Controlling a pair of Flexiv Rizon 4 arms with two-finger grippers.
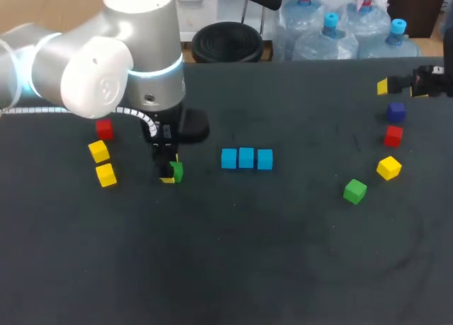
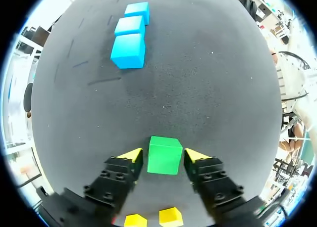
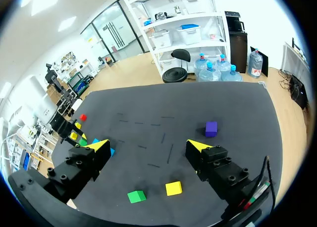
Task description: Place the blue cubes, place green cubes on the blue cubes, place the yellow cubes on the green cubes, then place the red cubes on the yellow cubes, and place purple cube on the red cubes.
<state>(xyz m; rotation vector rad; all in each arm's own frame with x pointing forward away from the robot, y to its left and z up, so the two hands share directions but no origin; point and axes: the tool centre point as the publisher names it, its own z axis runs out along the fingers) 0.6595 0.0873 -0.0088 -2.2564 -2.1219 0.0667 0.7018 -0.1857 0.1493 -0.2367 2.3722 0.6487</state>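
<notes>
Step in hand: the green layer, judged from the layout. The three blue cubes [image 1: 245, 158] are already sitting in a touching row at the centre of the head view, and nothing is resting on them.

The left gripper [image 1: 168, 173] is standing low over the table [image 1: 233, 268], left of centre in the head view. In the left wrist view it is bracketing one green cube [image 2: 164, 155]. The fingers are pressing on two opposite faces of the cube. The jaws are therefore reading as narrow and clamped. The cube is resting on the table.

The right gripper [image 3: 148, 147] is hanging at the upper right of the head view, jaws spread wide and holding nothing.

Remaining stock:
- A second green cube [image 1: 354, 191] is lying at the lower right of the head view, with a yellow cube [image 1: 388, 168], a red cube [image 1: 393, 135] and the purple cube [image 1: 396, 112] lined up above it.
- Two yellow cubes [image 1: 102, 163] and one more red cube [image 1: 104, 129] are sitting at the left of the head view.

Next move, as a judgement: the green cube needs lifting clear and carrying rightward to the blue row. It should be lowered flat onto the blue cubes, without nudging them out of line.
</notes>
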